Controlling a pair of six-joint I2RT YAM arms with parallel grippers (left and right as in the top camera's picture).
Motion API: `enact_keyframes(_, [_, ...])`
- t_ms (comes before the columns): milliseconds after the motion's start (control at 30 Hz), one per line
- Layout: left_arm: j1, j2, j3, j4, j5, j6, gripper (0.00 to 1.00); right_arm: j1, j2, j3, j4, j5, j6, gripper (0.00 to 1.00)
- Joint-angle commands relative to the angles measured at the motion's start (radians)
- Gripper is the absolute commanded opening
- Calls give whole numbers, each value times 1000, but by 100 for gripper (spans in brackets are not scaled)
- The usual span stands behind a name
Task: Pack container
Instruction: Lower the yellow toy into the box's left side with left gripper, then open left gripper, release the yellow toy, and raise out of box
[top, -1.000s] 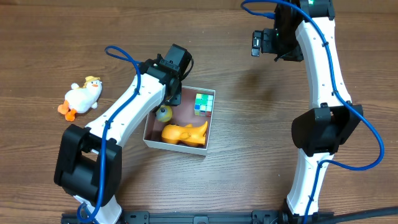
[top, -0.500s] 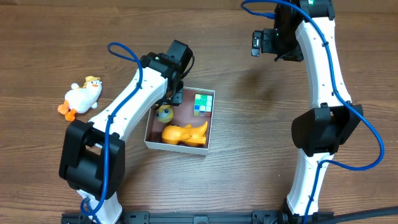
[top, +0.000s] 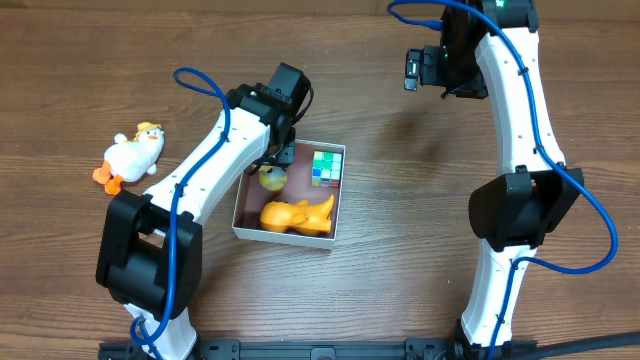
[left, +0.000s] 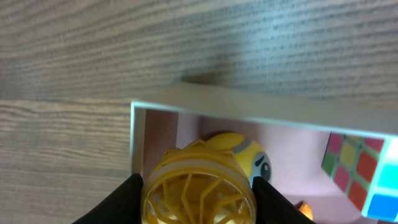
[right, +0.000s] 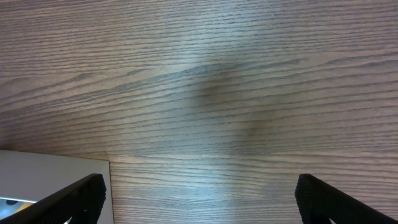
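Observation:
The container (top: 285, 236) is a white-walled square box with a pinkish inside, at the table's middle. It holds a colour cube (top: 327, 166), an orange animal toy (top: 295, 214) and a yellow round toy (top: 268, 178). My left gripper (top: 281, 152) reaches over the box's far left corner. In the left wrist view it is shut (left: 198, 199) on a separate ribbed golden ball. The box wall (left: 261, 106) and cube (left: 360, 168) lie beyond. My right gripper (top: 425, 70) is open and empty (right: 199, 199) over bare wood at the far right.
A white plush duck (top: 130, 157) with orange feet lies on the table left of the box. A white flat corner (right: 50, 177) shows at the lower left of the right wrist view. The table is dark wood.
My left arm shifted slightly toward the far side, and the yellow toy moved a little that way inside the box. The right arm has not moved.

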Motion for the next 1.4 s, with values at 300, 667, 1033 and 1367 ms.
enact_keyframes(300, [-3, 10, 26, 82, -61, 5, 21, 2, -9, 22, 5, 13, 8, 100])
enact_keyframes(667, [-2, 10, 2, 76, -61, 5, 81, 2, -9, 22, 5, 13, 8, 100])
enact_keyframes(1033, [-3, 10, 2, 74, -8, 5, 84, 2, -9, 22, 5, 13, 8, 100])
enact_keyframes(1367, [-22, 10, 11, -152, 105, 4, 84, 2, -9, 22, 5, 13, 8, 100])
